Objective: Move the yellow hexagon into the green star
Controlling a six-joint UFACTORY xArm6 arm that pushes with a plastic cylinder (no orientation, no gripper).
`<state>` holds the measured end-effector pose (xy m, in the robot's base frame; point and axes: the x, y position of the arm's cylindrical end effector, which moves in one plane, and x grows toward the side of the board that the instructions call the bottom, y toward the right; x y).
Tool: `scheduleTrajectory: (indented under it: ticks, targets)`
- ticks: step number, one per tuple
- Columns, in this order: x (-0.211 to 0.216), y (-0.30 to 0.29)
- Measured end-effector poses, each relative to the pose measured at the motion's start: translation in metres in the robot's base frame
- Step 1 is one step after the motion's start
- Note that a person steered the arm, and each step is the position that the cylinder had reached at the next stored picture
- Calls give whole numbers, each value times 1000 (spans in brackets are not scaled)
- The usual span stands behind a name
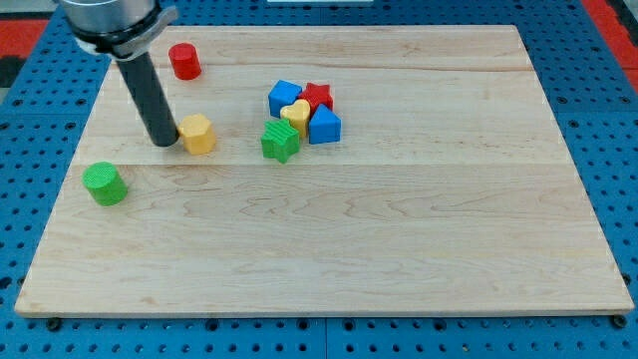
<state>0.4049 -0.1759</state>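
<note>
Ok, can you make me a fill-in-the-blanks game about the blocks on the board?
1. My tip is just to the view's ____ of the yellow hexagon.
2. The green star sits to the view's ____ of the yellow hexagon.
3. The cylinder nearest the view's top is coloured ____.
4. The green cylinder stands ____ from all other blocks.

Missing words: left; right; red; apart

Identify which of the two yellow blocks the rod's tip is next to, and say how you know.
The yellow hexagon: my tip sits right at its left side. The yellow heart is packed into the cluster further to the view's right.
</note>
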Motion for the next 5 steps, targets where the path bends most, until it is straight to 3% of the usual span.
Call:
scheduleTrajectory:
  ticks: [1,4,5]
  targets:
    - [-1,42]
    - [18,75]
    - [64,70]
